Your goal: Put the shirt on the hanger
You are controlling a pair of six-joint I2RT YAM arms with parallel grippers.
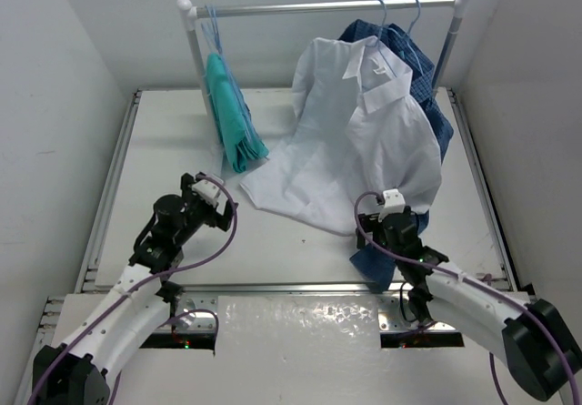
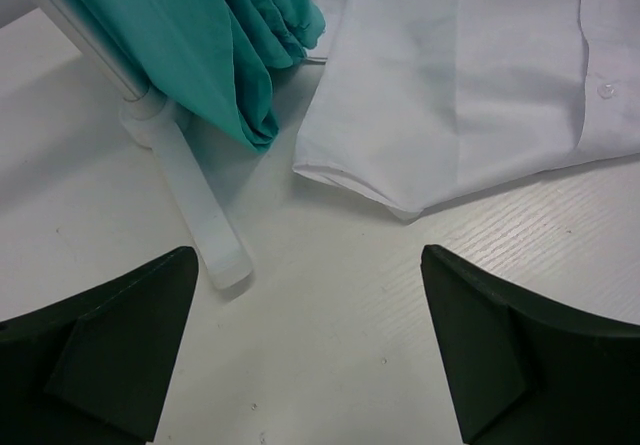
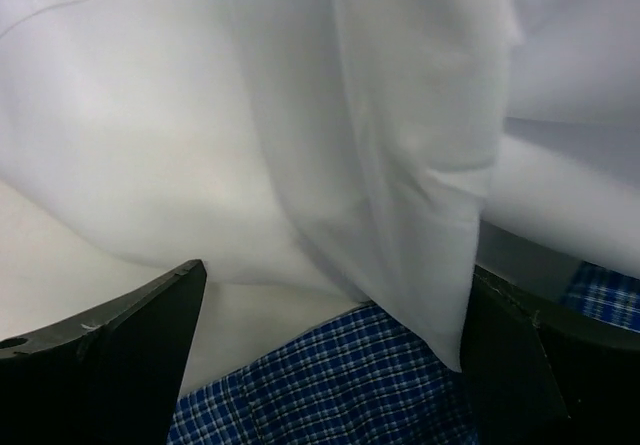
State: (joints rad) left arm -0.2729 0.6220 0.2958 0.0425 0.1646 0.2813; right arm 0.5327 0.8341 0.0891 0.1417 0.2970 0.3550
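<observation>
White shirt point(image 1: 364, 141) hangs rumpled, seemingly lopsided; left pincer point(image 2: 310, 295), right pincer point(image 3: 330, 305) wide.

The shirt point(image 1: 364, 141) is thin white cloth, matt and smooth, with soft creases. The checked shirt point(image 3: 330, 395) is woven blue-and-white cloth. The teal garment point(image 2: 200, 35) is matt cloth hanging in folds. The table point(image 2: 350, 315) is white, matt and faintly grained. The rail point(image 1: 327, 6) looks like dull metal tube.

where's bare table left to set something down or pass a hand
Bare table lies left of the teal garment, and in the near middle strip before the hem of the white shirt. Crowded at back right, where white shirt and checked shirt pile under the rail.
</observation>
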